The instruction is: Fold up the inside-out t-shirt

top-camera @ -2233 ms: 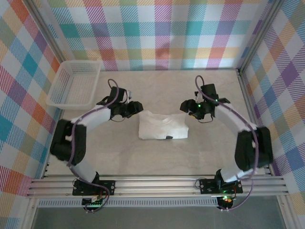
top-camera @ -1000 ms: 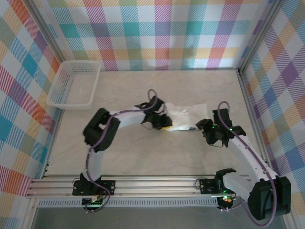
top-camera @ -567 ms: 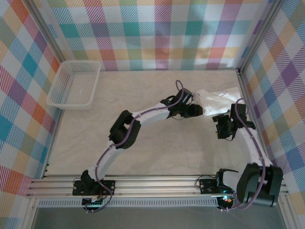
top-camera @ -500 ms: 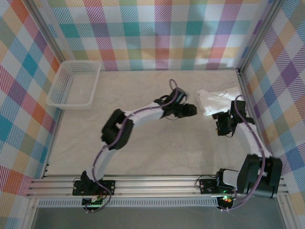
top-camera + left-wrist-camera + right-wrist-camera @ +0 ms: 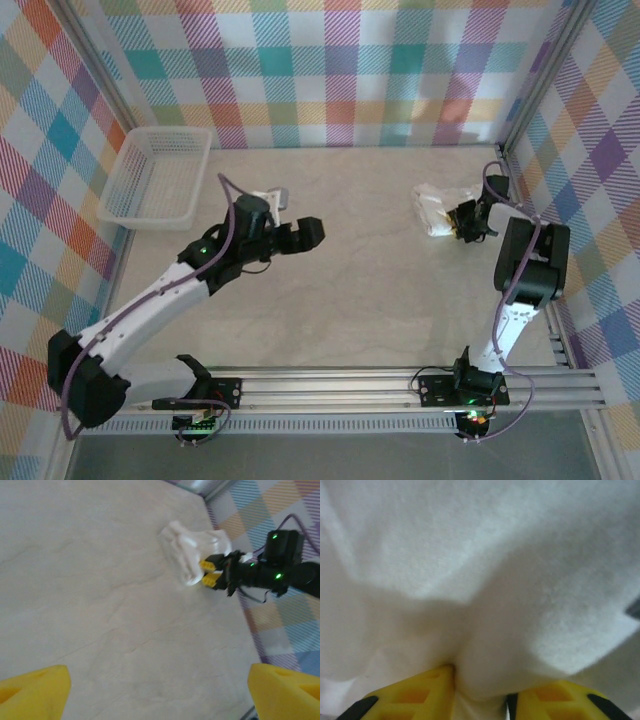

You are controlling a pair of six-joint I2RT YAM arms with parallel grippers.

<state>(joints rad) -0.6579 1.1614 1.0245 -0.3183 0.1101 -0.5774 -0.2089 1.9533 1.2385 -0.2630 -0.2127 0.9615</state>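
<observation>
Marbled table, far right: the right gripper is clamping the bunched inside-out t-shirt, the left gripper is hovering wide-open centre-left, and moving the shirt to the back right corner is probably coming next.

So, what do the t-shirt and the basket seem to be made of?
The t-shirt: soft, thin white fabric, probably a cotton knit, matte; it creases and bunches in folds. The basket: likely white plastic; its walls are a rigid open lattice.
</observation>
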